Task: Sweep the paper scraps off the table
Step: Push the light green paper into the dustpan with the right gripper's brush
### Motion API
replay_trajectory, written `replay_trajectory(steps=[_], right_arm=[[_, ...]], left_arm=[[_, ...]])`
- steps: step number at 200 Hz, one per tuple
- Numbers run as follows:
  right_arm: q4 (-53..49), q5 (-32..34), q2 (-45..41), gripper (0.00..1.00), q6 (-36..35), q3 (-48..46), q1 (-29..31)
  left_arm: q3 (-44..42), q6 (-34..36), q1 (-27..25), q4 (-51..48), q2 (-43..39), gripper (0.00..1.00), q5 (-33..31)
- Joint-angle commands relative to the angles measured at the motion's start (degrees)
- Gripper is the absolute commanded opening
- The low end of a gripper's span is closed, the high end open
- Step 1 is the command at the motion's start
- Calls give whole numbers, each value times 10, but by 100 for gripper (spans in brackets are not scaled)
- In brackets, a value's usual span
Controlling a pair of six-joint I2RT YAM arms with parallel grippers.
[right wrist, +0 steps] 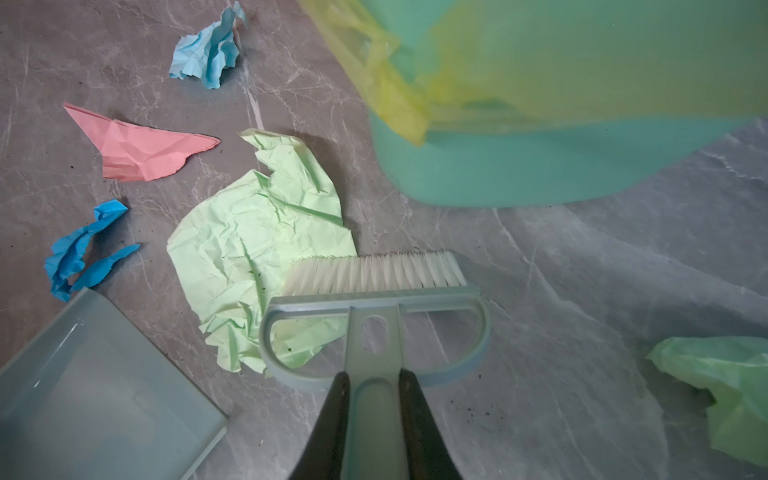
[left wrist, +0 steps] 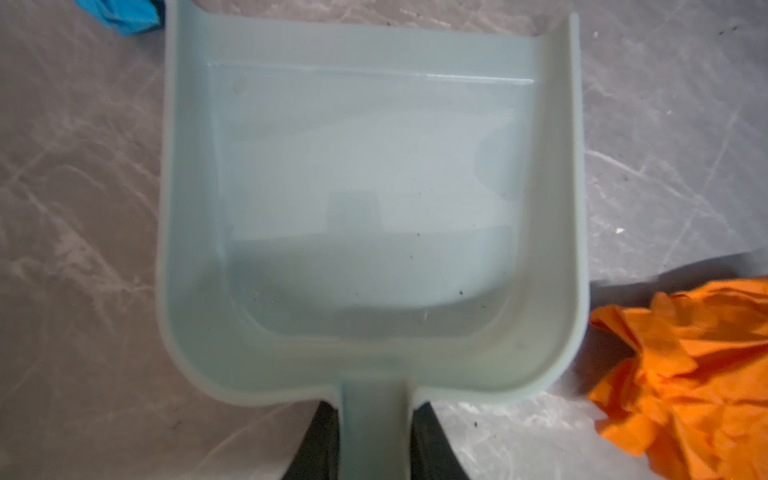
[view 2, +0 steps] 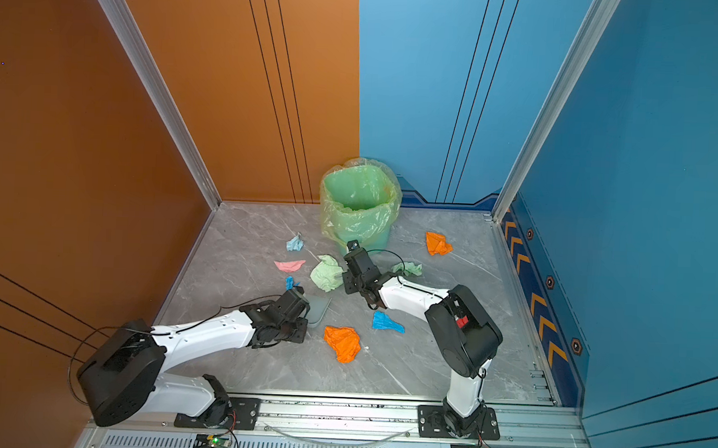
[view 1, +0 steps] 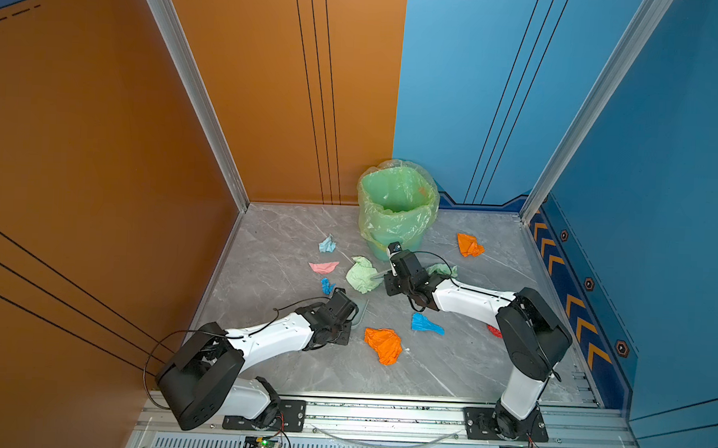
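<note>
The left pincer point(left wrist: 372, 409) is clamped on the handle of a pale grey-blue dustpan point(left wrist: 374, 187), which sits low at the surface point(view 1: 468, 363); whether it rests flat cannot be told. The right pincer point(right wrist: 374, 376) is clamped on the handle of a white-bristled brush point(right wrist: 374, 297). The brush head overlaps one edge of the large pale green wad point(view 1: 361, 274), with its bristles pointing toward the bin point(view 1: 378, 247). This green bin with a translucent liner point(view 1: 395, 218) stands mid-way along the far edge, close behind the right wrist.

That pale green wad lies between the brush and the dustpan's open lip, and a small bright blue scrap point(view 1: 326, 285) is just beside the lip's corner. Farther left are a pink scrap point(view 1: 323, 266) and a light blue wad point(view 1: 327, 244), apart from each other. The near orange wad point(view 1: 383, 344) sits just beside the dustpan's side wall. A bright blue wad point(view 1: 426, 323) lies between the two arms. A second pale green wad point(view 1: 444, 270) is beside the right forearm, and a red scrap point(view 1: 495, 331) shows partly under the right elbow. Another orange wad point(view 1: 469, 245) lies alone toward the far right corner.

Bare room is the front strip along the aluminium rail point(view 1: 382, 413) and the far left corner. The surface is grey marble with white veins, with dark specks near the brush. An orange wall point(view 1: 271, 104) closes the left and part of the back — a blue wall point(view 1: 479, 93) closes the rest.
</note>
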Motion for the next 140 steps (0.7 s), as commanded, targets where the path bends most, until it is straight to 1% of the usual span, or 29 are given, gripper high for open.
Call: replay_trajectory(steps=[1,11,39,70,112,130,140], right_arm=[[-36,-5,-27,0,4,-21,13],[-46,-12,-38,0,3,-28,16],[-84,-63,-61,0,-12,-34,33],[-111,-84,-86,0,-31,-38,53],[-135,-122,-108,0,-52,-33,52],[-138,-111,-120,0,-60,-35,49],[-131,-119,-131,0,-59,-40,40]], left_arm=[[12,7,-6,-13,9,9,-12],[11,6,-6,-13,10,9,-13],[14,11,-6,-13,14,9,-17],[19,20,-7,-12,29,9,-13],[20,22,-12,-6,34,8,-10],[19,23,-13,-2,31,8,-11],[18,23,-13,-1,28,8,-12]])
